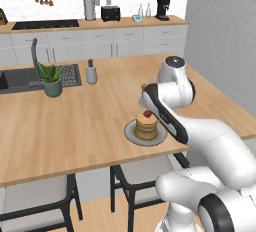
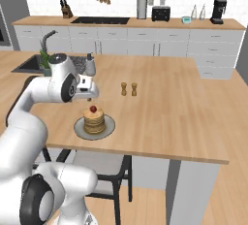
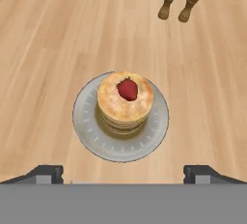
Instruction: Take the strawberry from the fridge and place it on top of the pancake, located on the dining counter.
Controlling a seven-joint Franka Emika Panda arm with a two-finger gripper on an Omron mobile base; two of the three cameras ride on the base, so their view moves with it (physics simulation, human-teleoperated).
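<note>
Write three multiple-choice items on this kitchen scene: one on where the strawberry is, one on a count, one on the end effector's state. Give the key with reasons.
1. Where is the strawberry?
A. on the pancake
B. on the bare dining counter
C. in the sink

2. How many small brown shakers stand on the counter beyond the plate?
A. one
B. two
C. four

3. What is the state of the end effector?
A. shut on the strawberry
B. shut on the plate
C. open, holding nothing

Key:
1 A, the berry rests on the top pancake of the stack.
2 B, a pair stands side by side.
3 C, its fingertips stand wide apart in the hand view, above the plate, with the berry lying free.
</note>
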